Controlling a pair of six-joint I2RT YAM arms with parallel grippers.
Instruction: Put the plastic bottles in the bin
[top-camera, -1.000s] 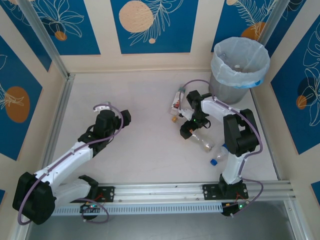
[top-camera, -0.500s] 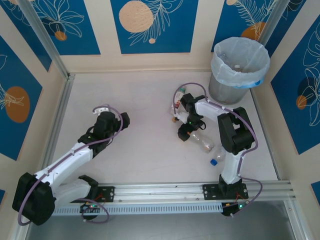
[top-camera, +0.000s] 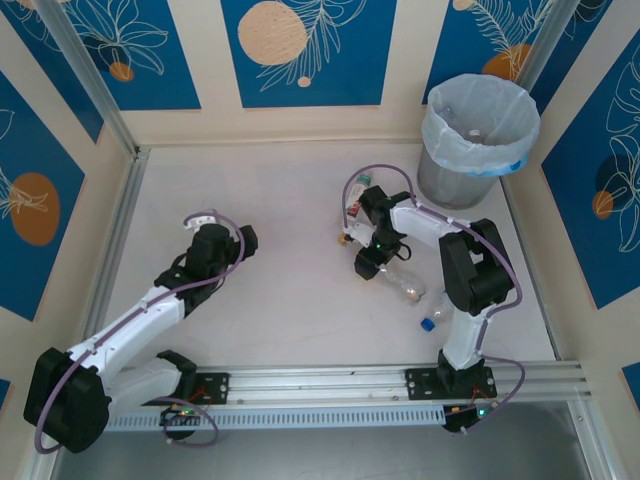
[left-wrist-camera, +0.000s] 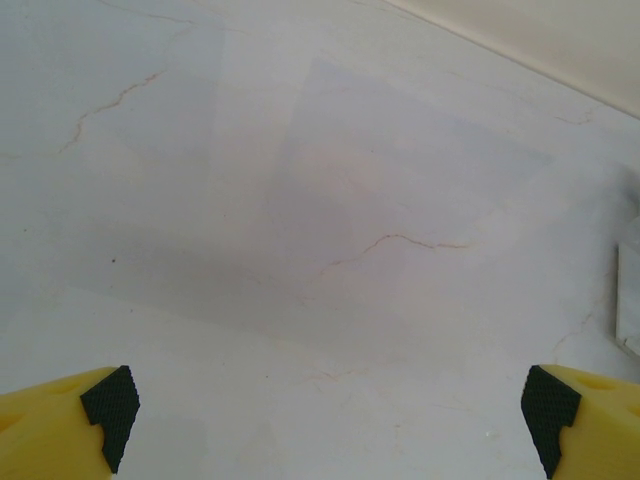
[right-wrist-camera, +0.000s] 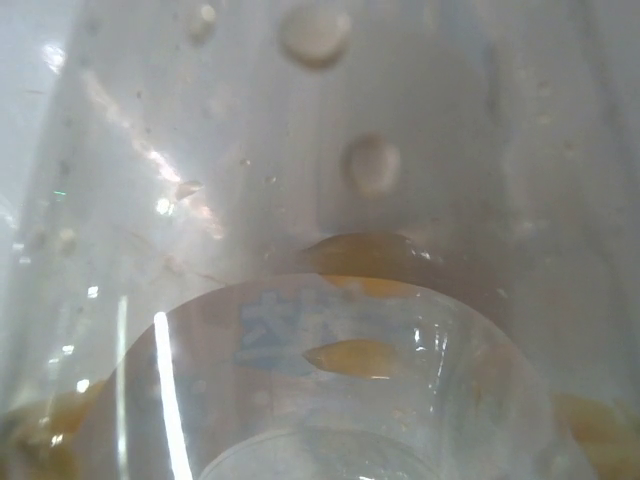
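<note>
Shifted a little leftward over the last second, the right gripper (top-camera: 368, 266) sits low at mid-table, hard against a clear bottle (right-wrist-camera: 330, 300) beaded with drops and amber residue; its finger spread cannot be told. The left gripper (left-wrist-camera: 325, 405) hangs over bare table (left-wrist-camera: 300, 200), fingers (left-wrist-camera: 108, 400) wide apart and holding nothing. A red-labelled bottle (top-camera: 352, 207) lies just beyond the right gripper. The bin (top-camera: 478, 110) stands in the far right corner.

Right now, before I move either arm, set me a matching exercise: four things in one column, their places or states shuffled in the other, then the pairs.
1 bin
2 left hand
3 blue-capped bottle
4 red-labelled bottle

A open above bare tabletop
B far right corner
C nearest the base of the right arm
D mid-table, just left of the right arm

Pairs: 1-B, 2-A, 3-C, 4-D
</note>
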